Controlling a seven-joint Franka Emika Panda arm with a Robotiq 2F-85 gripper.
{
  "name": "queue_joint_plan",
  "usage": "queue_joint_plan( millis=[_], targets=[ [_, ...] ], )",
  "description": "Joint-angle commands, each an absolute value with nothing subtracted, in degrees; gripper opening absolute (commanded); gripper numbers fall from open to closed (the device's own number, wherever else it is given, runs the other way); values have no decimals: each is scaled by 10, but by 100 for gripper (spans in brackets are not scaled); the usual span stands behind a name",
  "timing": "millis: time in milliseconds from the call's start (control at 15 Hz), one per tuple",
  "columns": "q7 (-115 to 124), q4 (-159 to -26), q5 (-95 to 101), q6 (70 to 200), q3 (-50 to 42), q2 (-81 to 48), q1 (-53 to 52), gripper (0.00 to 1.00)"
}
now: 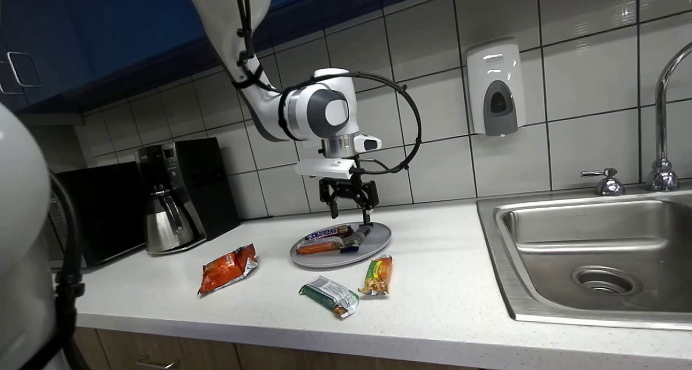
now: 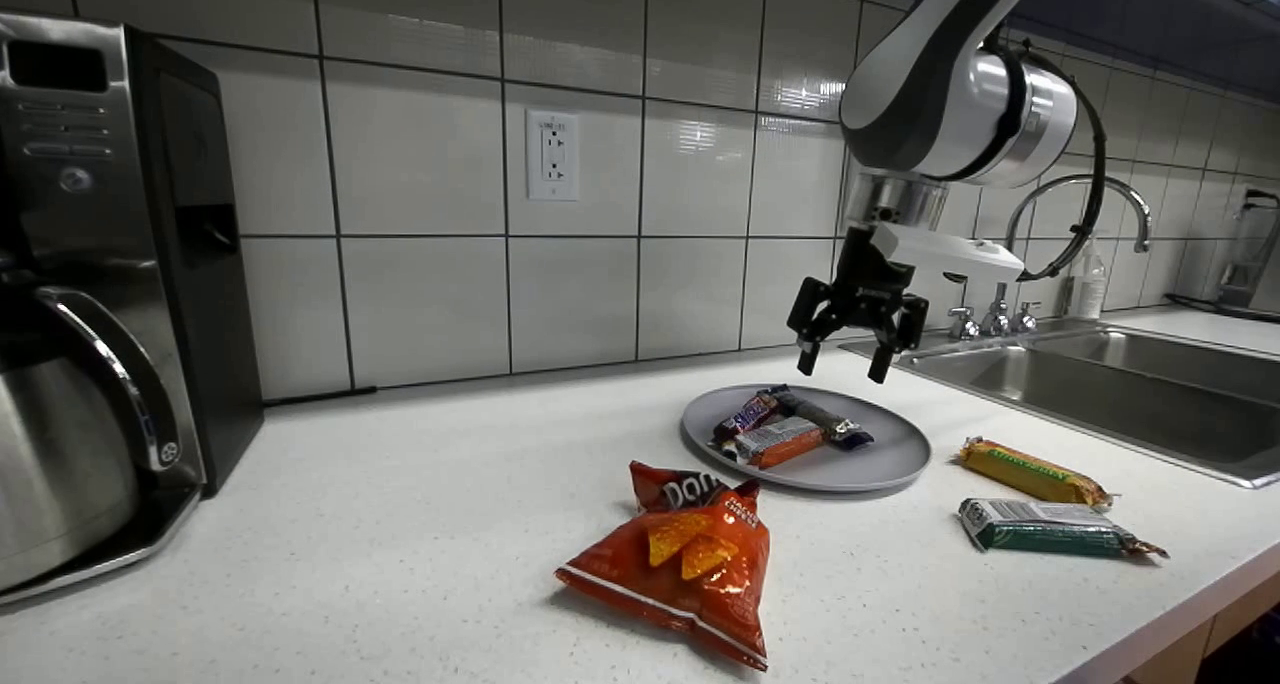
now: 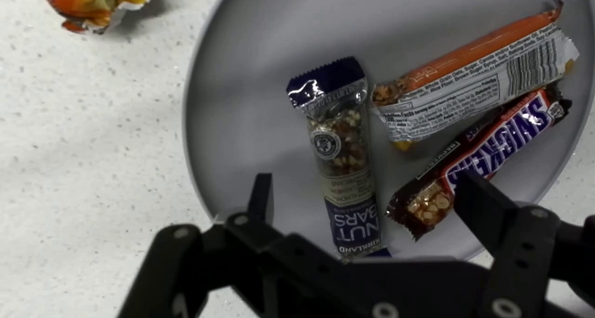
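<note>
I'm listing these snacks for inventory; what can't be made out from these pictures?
- Wrist view: the yellow-orange wrapper, cut off by the top edge.
- Wrist view: part of the Snickers bar, hidden by the open gripper.
- Both exterior views: fine print on the nut bar and the green wrapper, too small to read.
- In an exterior view: the coffee maker, cut off by the left edge.

The smooth white arm (image 1: 262,104) has dark grey panels (image 1: 318,113), a silver collar (image 1: 339,147), a looping black cable (image 1: 418,127), and angular black fingers (image 3: 262,196) with pale round screws (image 3: 506,308).
</note>
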State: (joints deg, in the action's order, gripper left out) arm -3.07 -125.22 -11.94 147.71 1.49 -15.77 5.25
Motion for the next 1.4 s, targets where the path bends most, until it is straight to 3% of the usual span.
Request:
queue_joint_plan(
  millis=[0,1333],
  targets=[
    [-31,-1252,-120,1476,11,-157,49,100],
    [-104,-1348,-48,1472,-17,-65,53,100]
  ],
)
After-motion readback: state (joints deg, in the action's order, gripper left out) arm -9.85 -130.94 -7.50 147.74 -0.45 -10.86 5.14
